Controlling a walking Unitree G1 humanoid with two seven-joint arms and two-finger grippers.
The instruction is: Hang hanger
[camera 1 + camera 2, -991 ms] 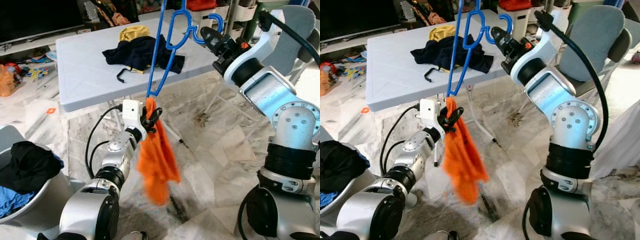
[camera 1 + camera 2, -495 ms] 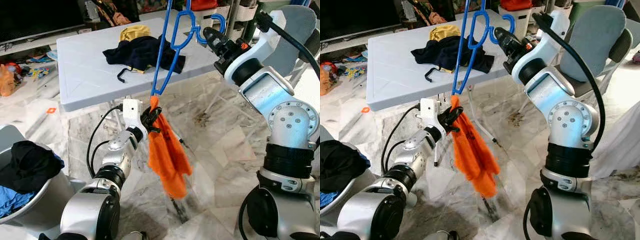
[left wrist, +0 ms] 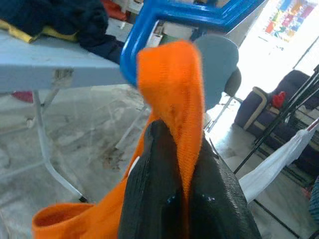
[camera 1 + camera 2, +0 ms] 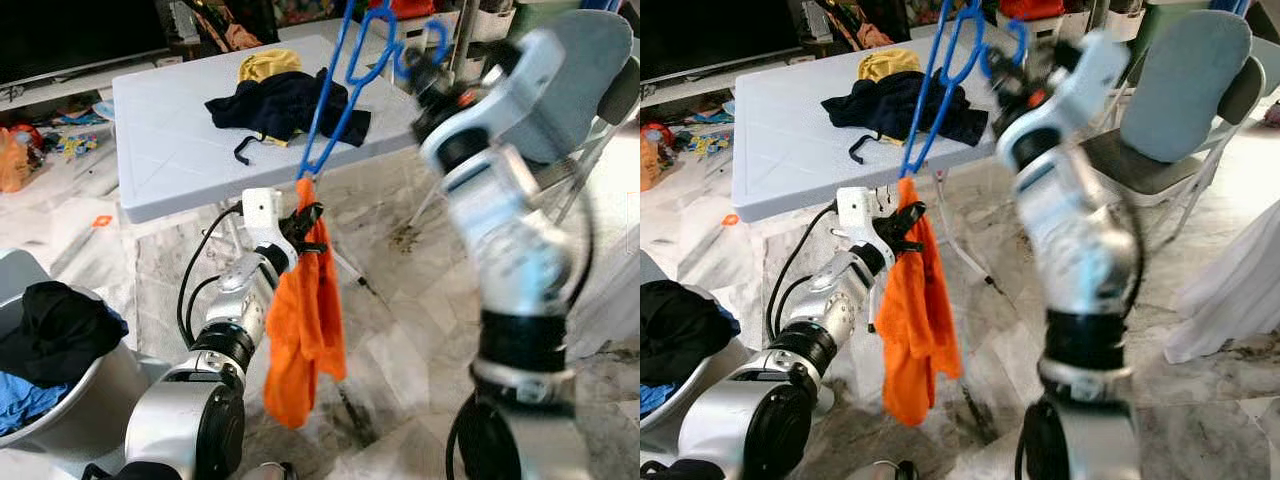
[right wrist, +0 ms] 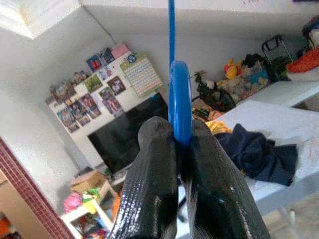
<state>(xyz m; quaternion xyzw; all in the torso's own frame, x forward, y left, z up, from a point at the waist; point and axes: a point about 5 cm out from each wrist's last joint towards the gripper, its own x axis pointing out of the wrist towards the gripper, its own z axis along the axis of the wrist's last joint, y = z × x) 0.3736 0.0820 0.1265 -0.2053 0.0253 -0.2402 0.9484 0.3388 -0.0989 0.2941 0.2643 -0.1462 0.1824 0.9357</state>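
Hanger [image 4: 335, 95] — blue plastic, held in the air in front of the white folding table [image 4: 170, 150], tilted so its lower corner points down toward the left gripper [image 4: 305, 222]. An orange cloth [image 4: 305, 320] is held just below that lower corner and hangs from the left gripper. In the left wrist view the left gripper's jaws are pressed together on the orange cloth [image 3: 172, 104] just under the blue corner [image 3: 149, 20]. The right gripper [image 5: 182, 149] is up at the top of the hanger, near its hook; the right wrist view shows its jaws pinched narrow on a blue bar of the hanger [image 5: 178, 99].

Change against half a second ago: the right arm [image 4: 500, 200] has swung toward the robot's left and is now motion-blurred in both eye views, where earlier it was sharp. The orange cloth, which flared out to the right before, now hangs nearly straight down beside the left forearm. The hanger's lower corner stands at much the same place above the left gripper.

Surroundings: a dark navy garment [image 4: 285, 105] and a yellow one [image 4: 265, 65] lie on the table behind the hanger. A grey basket [image 4: 80, 400] at the robot's left holds black and blue clothing. A grey folding chair [image 4: 1180, 100] stands to the right — on the marble floor [image 4: 410, 300].
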